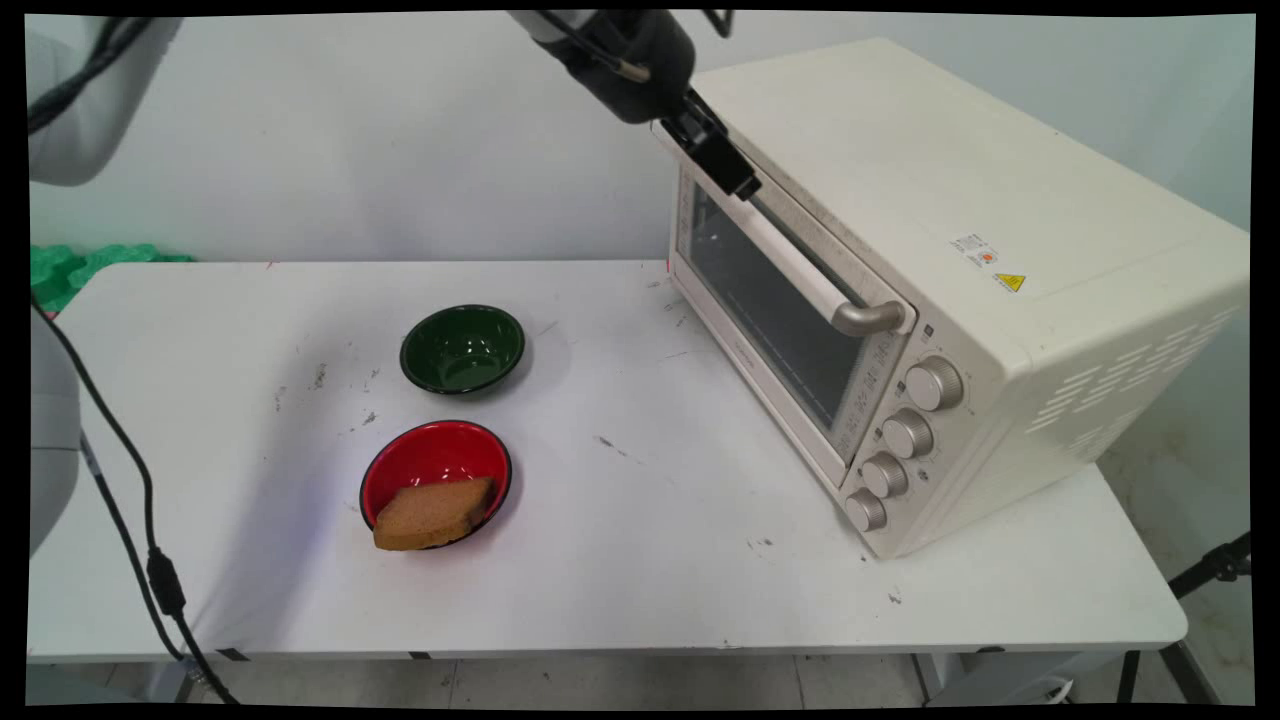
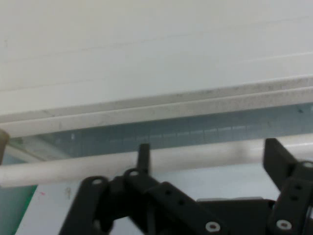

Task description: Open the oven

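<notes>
Handle (image 1: 790, 265): a pale bar with metal end brackets, fixed across the top of the door (image 1: 770, 320) of the cream oven (image 1: 960, 250), which stood on the right part of the table (image 1: 640, 560). We noted its long axis as running along the door's upper edge, from the far left corner down toward the knobs (image 1: 905, 435) in the main view, and nearly level across the hand view (image 2: 73, 169). Gripper (image 1: 722, 152): black, coming down from the upper left, at the bar's far end. Jaws: we recorded them as spread, one finger (image 2: 143, 156) crossing the bar near mid-frame and the other (image 2: 276, 159) off to the right, with the bar passing behind them both; we could not tell whether either pad touched it. The door appeared shut, its glass dark, with the oven's top edge lying just above the bar. Also catalogued, well apart from the gripper on the left-centre of the table: a green bowl (image 1: 463, 349), empty so far as we saw; nearer the front, a red bowl (image 1: 436, 480) holding a slice of brown bread (image 1: 432, 512) that overhung its near rim. Green material (image 1: 75, 265) lay past the table's far left corner. A black cable (image 1: 150, 560) hung down at the left. Nothing stood between the gripper and the bar; the table before the door was bare.
</notes>
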Robot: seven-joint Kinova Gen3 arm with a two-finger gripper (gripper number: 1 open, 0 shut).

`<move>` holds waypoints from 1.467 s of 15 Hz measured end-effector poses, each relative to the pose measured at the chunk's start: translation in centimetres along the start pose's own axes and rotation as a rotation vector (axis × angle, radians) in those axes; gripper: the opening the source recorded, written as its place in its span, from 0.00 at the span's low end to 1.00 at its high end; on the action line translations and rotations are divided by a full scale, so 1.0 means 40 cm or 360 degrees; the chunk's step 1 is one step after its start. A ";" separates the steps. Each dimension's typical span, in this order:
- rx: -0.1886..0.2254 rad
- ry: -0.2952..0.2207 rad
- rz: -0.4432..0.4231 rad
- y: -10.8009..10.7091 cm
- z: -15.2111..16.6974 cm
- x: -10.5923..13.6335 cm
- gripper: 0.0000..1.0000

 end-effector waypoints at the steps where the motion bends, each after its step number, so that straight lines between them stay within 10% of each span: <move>1: -0.0004 -0.0007 -0.0001 0.001 0.011 0.006 0.00; 22: -0.0022 -0.0196 -0.0018 0.009 0.119 0.019 0.00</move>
